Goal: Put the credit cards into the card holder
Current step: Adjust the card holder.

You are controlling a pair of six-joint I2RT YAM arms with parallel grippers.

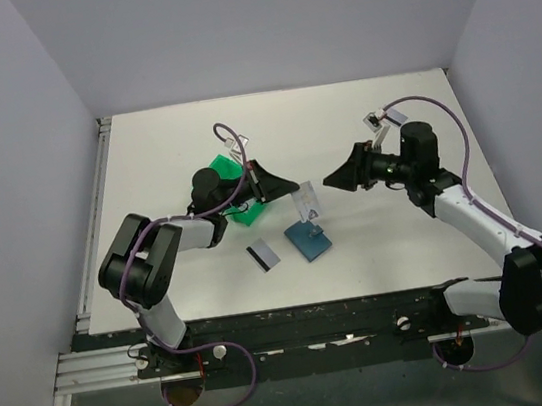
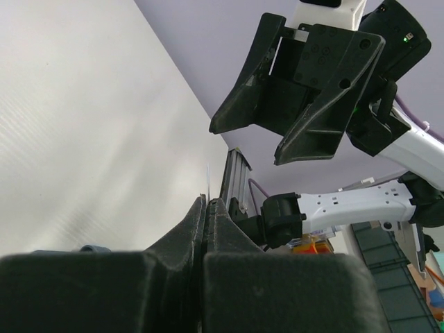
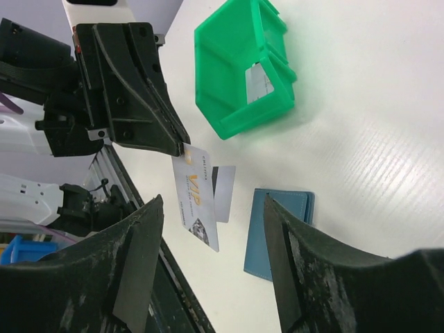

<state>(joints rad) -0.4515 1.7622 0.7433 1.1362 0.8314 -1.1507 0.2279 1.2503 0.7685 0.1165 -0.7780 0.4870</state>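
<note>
Left gripper (image 1: 295,187) pinches credit card (image 3: 196,194) by a corner | right gripper (image 1: 330,182) agape, empty | risk: slim hold lets card slip, missing card holder (image 1: 309,241)

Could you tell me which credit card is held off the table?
The VIP-printed card, pinched by the left gripper; a second card lies flat on the table, a third card sits in the green bin.

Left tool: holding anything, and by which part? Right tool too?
Left tool is shut on a credit card, pinched at its upper edge near a corner; the rest hangs free. Right tool is open, holding nothing.
</note>
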